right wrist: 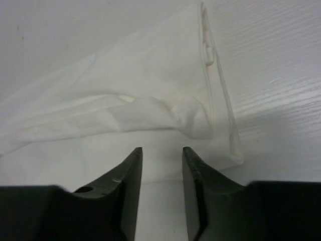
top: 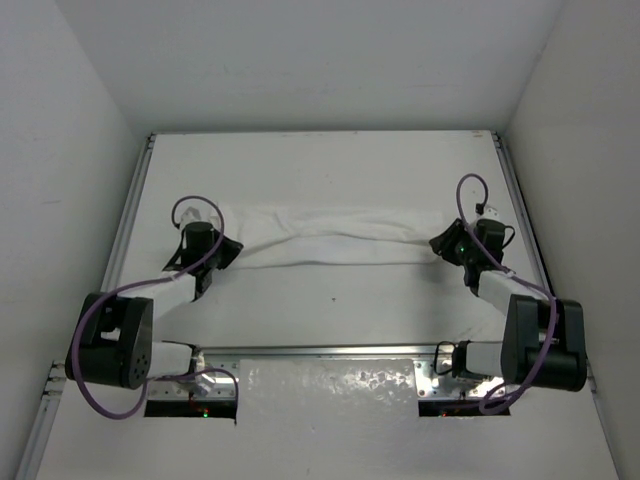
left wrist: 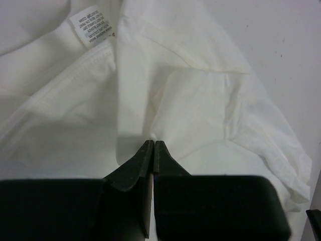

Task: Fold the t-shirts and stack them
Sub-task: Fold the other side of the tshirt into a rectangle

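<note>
**Jaws shut on the left, parted on the right, at either end of the shirt**

Jaws of the left gripper (left wrist: 153, 145) are pressed together tip to tip, right at the edge of the white t-shirt (top: 330, 240). The left wrist view does not show whether a fold of the thin cloth is nipped between them. Just beyond those tips lie a folded layer and a stitched hem, with a small printed care label (left wrist: 93, 25) farther off.

The right gripper (right wrist: 161, 150) has its jaws apart, with nothing clamped. Bunched, wrinkled cloth and a hemmed edge lie on the table (top: 330, 170) just ahead of its tips.

From above, the t-shirt lies as a long, narrow, rumpled band across the middle of the table. One end is at the left gripper near the left edge, the other at the right gripper near the right edge.
</note>
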You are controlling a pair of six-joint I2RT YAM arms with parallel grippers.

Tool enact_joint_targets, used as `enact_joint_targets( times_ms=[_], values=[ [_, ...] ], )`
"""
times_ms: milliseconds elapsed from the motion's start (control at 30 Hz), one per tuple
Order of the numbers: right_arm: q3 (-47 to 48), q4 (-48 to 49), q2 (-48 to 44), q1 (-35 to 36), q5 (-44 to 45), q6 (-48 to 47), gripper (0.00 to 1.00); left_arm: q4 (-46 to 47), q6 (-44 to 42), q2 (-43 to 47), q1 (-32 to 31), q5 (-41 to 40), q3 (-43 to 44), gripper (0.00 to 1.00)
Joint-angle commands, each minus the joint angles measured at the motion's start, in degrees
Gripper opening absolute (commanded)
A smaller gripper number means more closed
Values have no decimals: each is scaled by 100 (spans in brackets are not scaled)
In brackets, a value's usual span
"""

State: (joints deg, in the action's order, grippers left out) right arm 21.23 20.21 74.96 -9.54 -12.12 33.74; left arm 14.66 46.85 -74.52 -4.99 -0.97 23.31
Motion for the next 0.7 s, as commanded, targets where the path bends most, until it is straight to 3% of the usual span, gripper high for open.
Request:
enact_joint_targets(
  times_ms=[0, 33, 100, 200, 233, 367, 500, 567, 633, 667],
  values=[
    [293, -304, -140, 250, -124, -77, 39, -84, 105, 297, -54, -69, -133, 0],
    [354, -342, -96, 573, -80, -104, 44, -155, 192, 376, -54, -105, -160, 0],
    [390, -333, -69, 1353, 217, -358, 46, -417, 219, 464, -63, -236, -204, 0],
    [610, -605, 28, 1867, 465, -368, 47, -1147, 185, 631, -107, -640, -3, 1],
    [645, -649, 19, 1894, 430, -324, 48, -1375, 167, 701, -185, -772, 85, 6],
    [759, -930, -200, 1956, 438, -157, 55, -2378, 140, 755, -291, -1159, 454, 68],
    [987, -1282, -201, 2140, 324, -227, 60, -2854, 245, 1105, -545, -1571, 683, 72],
    [1076, -1344, -140, 2210, 202, -271, 60, -2312, -8, 1212, -669, -1609, 885, 77],
    [1067, -1300, -96, 2220, 70, -262, 62, -1994, -404, 731, -687, -1345, 1548, 80],
    [1058, -1230, -69, 2228, -87, -262, 62, -2289, -466, 407, -687, -1362, 1910, 80]
  ],
)
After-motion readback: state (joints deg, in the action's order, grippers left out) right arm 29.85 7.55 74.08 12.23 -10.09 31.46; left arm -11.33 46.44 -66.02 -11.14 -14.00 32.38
